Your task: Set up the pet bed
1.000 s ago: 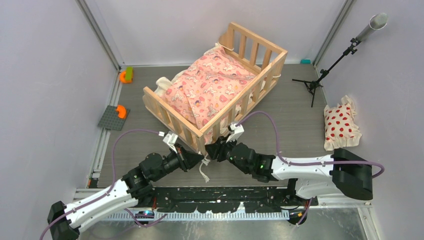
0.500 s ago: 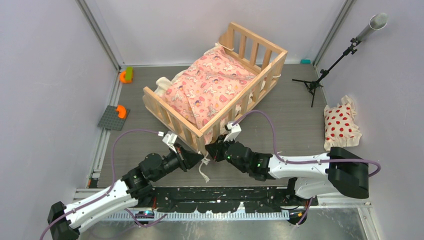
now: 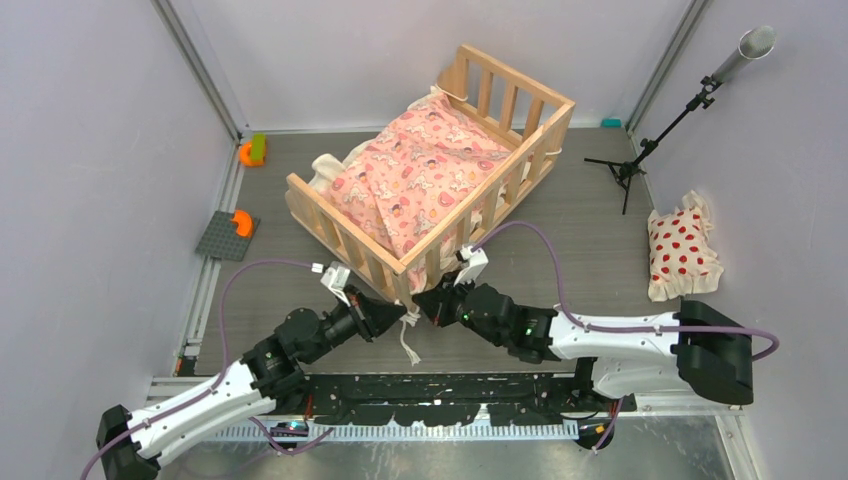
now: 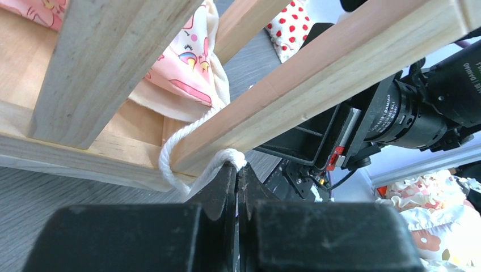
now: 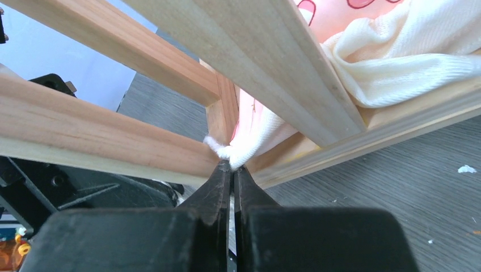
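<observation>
Two grippers meet at the near corner of the light slatted wooden pet bed (image 3: pixel 345 240), which stands just ahead of my arms. My left gripper (image 4: pixel 235 170) is pressed together on the twisted cream cotton cord (image 4: pixel 170 156). My right gripper (image 5: pixel 232 167) pinches the soft cream tie end (image 5: pixel 227 152). Uneven pulling could slip the thin cord free or drag the smooth, light frame.

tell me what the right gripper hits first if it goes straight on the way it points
The cream tie pinched at the right gripper's tips, then likely the pet bed's corner post just behind it.
</observation>
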Tool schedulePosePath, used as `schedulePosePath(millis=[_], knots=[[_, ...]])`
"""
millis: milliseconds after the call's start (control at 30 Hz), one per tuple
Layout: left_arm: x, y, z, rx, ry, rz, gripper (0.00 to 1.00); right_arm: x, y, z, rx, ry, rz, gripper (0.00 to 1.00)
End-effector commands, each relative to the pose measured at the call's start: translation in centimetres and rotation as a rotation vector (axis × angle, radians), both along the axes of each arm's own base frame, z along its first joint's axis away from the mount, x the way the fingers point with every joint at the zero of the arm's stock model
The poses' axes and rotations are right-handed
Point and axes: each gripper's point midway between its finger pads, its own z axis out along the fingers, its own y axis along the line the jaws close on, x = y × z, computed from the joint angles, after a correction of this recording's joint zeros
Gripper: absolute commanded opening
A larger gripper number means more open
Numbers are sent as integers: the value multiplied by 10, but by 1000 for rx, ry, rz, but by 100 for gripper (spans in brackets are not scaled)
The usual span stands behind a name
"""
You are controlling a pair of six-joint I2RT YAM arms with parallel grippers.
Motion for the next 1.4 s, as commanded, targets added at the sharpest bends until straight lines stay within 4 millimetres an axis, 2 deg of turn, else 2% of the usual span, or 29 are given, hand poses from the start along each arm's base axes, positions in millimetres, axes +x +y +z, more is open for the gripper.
schedulePosePath(millis=[0, 467, 933, 1367], knots=[[7, 3, 32, -95, -113, 35, 0, -12, -3, 10, 21, 14, 51, 1], [7, 1, 46, -139, -178, 29, 0, -28, -6, -10, -54, 55, 132, 1], [14, 6, 45, -142, -199, 75, 0, -48, -5, 2, -36, 111, 220, 2], [22, 6, 45, -115, -235, 104, 0, -73, 10, 12, -6, 221, 341, 3]])
